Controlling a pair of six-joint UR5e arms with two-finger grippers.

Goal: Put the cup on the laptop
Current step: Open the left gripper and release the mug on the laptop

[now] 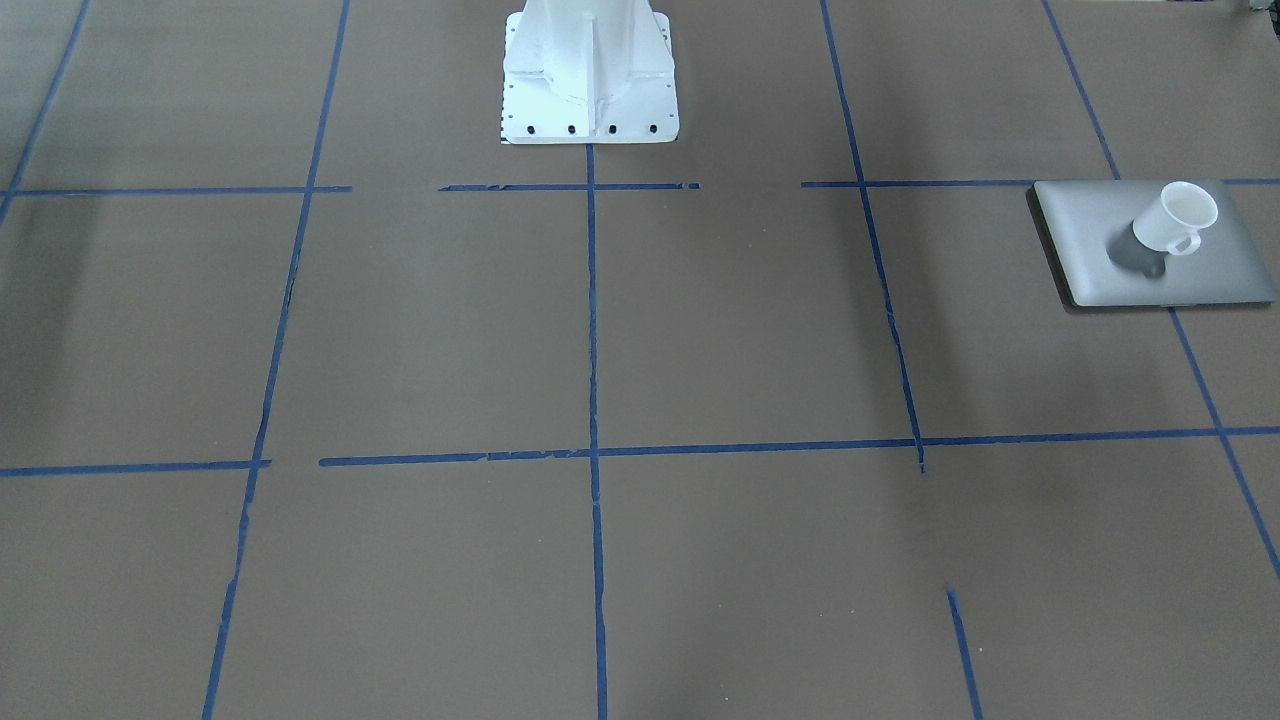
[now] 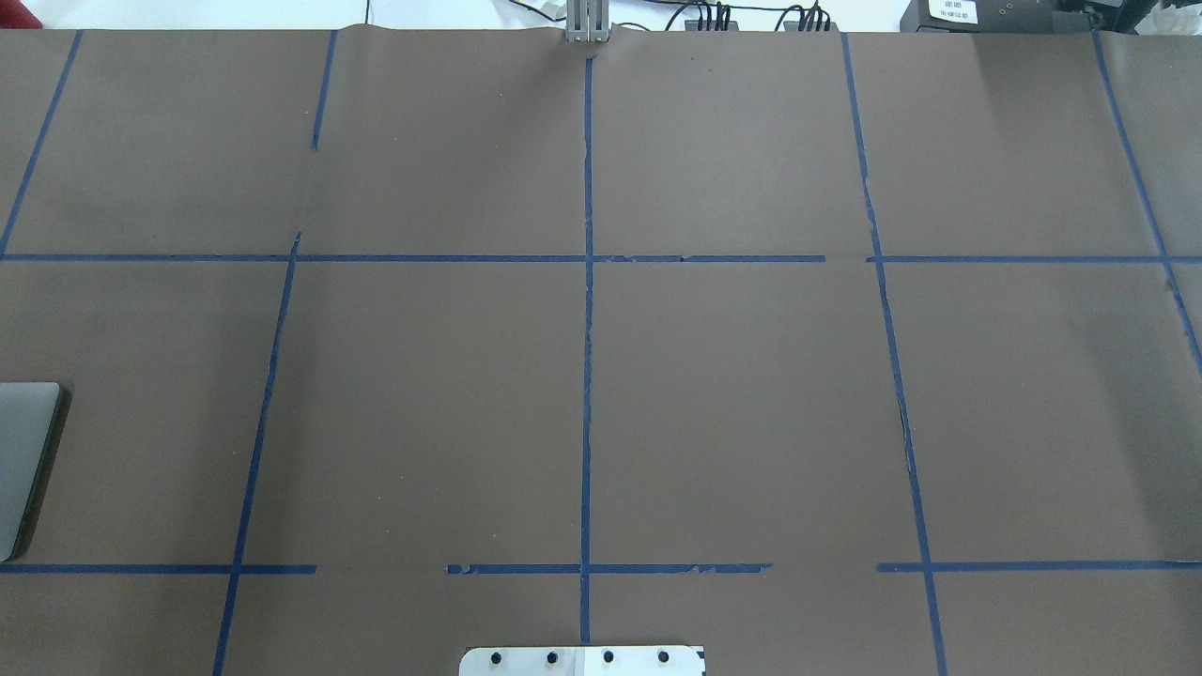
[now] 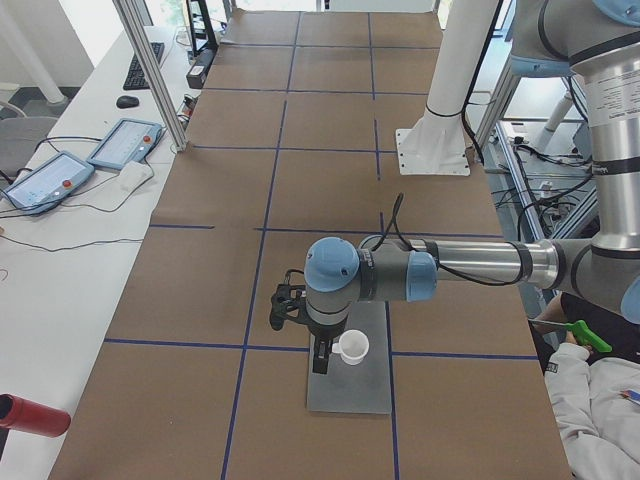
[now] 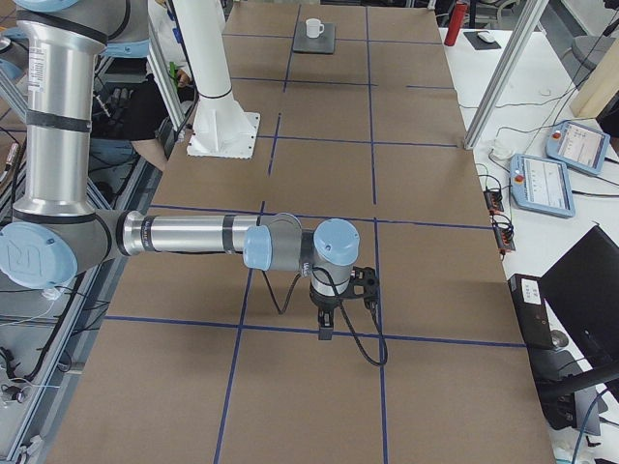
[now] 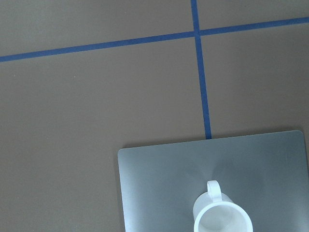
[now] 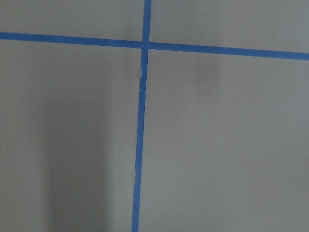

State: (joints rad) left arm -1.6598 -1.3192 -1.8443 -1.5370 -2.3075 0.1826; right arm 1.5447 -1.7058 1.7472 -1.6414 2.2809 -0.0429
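The small white cup (image 1: 1175,220) stands upright on the silver-grey laptop (image 1: 1090,230) near the table's end on my left side. It also shows in the left wrist view (image 5: 222,220), on the laptop lid (image 5: 159,183), with its handle pointing up the frame. In the exterior left view my left gripper (image 3: 320,365) hangs just beside the cup (image 3: 352,347), over the laptop (image 3: 350,390); I cannot tell if it is open or shut. My right gripper (image 4: 325,333) points down over bare table far from the cup (image 4: 313,27); its state cannot be told.
The table is brown paper with a blue tape grid (image 2: 588,376). The white robot base (image 1: 590,70) stands at the table's middle edge. Only the laptop's corner (image 2: 23,460) shows in the overhead view. Tablets (image 4: 546,179) and a red bottle (image 3: 30,415) lie off the table.
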